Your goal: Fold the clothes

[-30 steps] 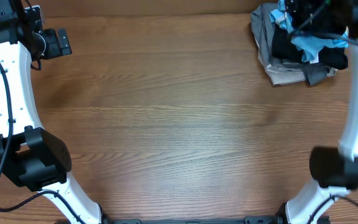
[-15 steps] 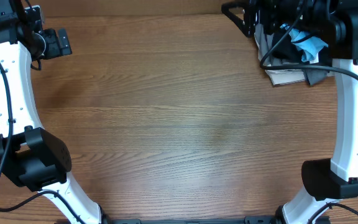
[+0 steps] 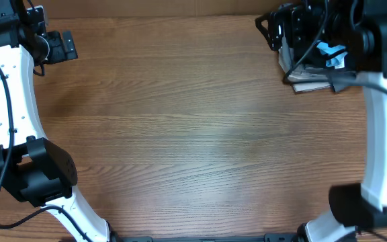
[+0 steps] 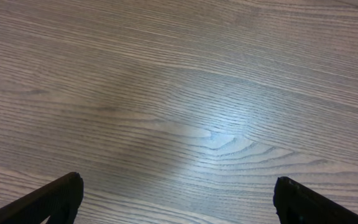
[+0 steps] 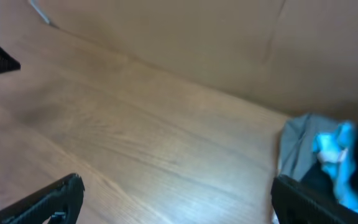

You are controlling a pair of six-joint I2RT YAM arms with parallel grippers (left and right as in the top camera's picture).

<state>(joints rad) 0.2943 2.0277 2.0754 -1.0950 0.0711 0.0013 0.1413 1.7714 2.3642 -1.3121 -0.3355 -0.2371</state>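
A heap of clothes (image 3: 312, 75) lies at the table's far right corner, and my right arm covers most of it in the overhead view. Its grey garment (image 5: 294, 146) and light blue garment (image 5: 335, 152) show at the right edge of the right wrist view. I cannot pick out the black T-shirt under the arm. My right gripper (image 3: 267, 30) hovers open at the heap's left edge over bare wood, its jaws (image 5: 176, 186) wide apart and empty. My left gripper (image 3: 64, 46) is at the far left corner, open over bare table (image 4: 176, 193).
The wooden table (image 3: 193, 134) stretches between the two arms. A brown cardboard wall (image 5: 197, 37) stands along the far edge. Both arm bases sit at the near corners.
My right gripper has swung left from above the heap to its left edge, and stays open. The left arm has not moved.
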